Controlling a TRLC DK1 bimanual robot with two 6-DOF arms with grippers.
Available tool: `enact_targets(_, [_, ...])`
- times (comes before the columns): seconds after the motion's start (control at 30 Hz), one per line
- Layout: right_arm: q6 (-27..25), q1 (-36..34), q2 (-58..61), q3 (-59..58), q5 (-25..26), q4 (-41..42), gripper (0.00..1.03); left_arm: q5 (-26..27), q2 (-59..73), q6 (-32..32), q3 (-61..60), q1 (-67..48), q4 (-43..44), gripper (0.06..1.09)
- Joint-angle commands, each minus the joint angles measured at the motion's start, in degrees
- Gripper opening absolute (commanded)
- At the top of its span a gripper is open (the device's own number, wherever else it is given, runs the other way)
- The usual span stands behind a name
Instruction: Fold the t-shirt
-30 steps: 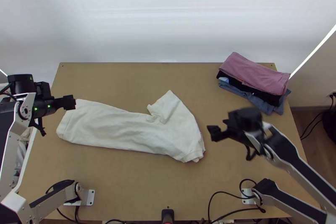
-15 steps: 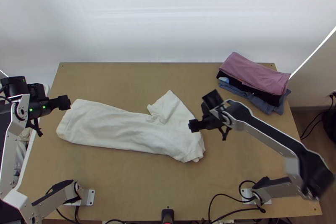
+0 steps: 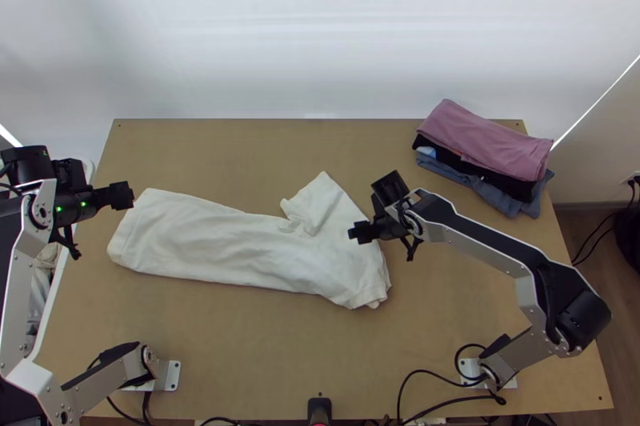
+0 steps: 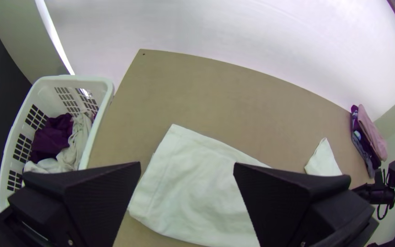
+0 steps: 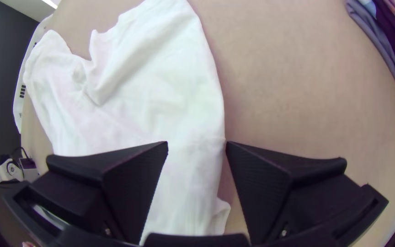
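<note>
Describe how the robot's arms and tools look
The left arm and right arm have silver-grey links, black joints and black cables at their bases. The left tool and right tool have two wide, flat black fingers; small green lights mark the left.

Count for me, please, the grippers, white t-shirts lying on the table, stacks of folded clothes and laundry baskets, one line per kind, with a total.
Left gripper and right gripper: 2
White t-shirt: 1
Stack of folded clothes: 1
Laundry basket: 1
Total: 5
</note>
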Motion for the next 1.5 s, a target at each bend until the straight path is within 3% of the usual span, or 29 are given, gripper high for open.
enact_targets(0.0, [0.08, 0.24, 1.64, -0.20, 1.16, 1.70, 0.52, 0.68, 0.24, 1.13, -1.44, 0.90, 1.44, 1.04])
enact_targets(0.13, [0.17, 0.16, 3.05, -0.12, 1.16, 1.78, 0.51, 0.68, 0.33, 1.39, -2.06, 1.60, 2.49, 1.04])
enact_targets(0.17, [0.00, 0.24, 3.05, -0.29, 1.25, 1.96, 0.36, 0.68, 0.33, 1.57, -2.23, 1.69, 2.58, 1.04])
enact_targets(0.2, [-0.09, 0.24, 3.05, -0.56, 1.25, 2.58, 0.28, 0.68, 0.41, 1.92, -2.41, 2.04, 2.67, 1.04])
enact_targets(0.47, [-1.32, 3.67, -0.82, -1.87, 2.92, 2.14, 0.18, 0.68, 2.88, 6.22, -3.03, 4.15, 4.69, 1.03])
enact_targets(0.57, [-2.90, 4.46, -3.54, -2.67, 4.59, 2.49, 0.03, 0.68, 4.28, 6.75, -2.76, 4.85, 6.27, 1.03])
enact_targets(0.73, [-2.99, 3.32, -7.41, -4.25, 6.52, 2.14, 0.03, 0.68, 9.73, 7.63, -0.56, 6.88, 8.91, 1.03])
enact_targets(0.93, [-2.90, -0.20, -12.68, -6.36, 7.58, 4.16, 0.03, 1.12, 22.91, 7.63, 9.54, 7.76, 6.01, 1.03])
enact_targets(1.1, [-2.82, -1.43, -13.83, -7.06, 7.58, 5.74, 0.03, 8.59, 33.64, 7.10, 20.44, 7.76, -1.82, 1.03])
enact_targets(1.2, [-2.73, -1.78, -13.91, -7.32, 7.58, 6.00, 0.03, 12.64, 37.68, 6.93, 24.48, 7.84, -3.84, 0.89])
enact_targets(1.33, [-2.29, -2.22, -13.56, -7.32, 7.58, 6.18, 0.03, 12.46, 42.51, 7.10, 27.38, 7.76, -5.42, 0.87])
enact_targets(1.43, [-2.20, -2.74, -13.56, -7.41, 7.58, 6.35, 0.03, 12.29, 43.57, 6.31, 27.03, 7.84, -4.45, 0.48])
enact_targets(1.47, [-2.20, -2.92, -13.56, -7.50, 7.58, 6.71, 0.03, 12.29, 43.74, 5.87, 26.95, 7.93, -3.75, 0.42])
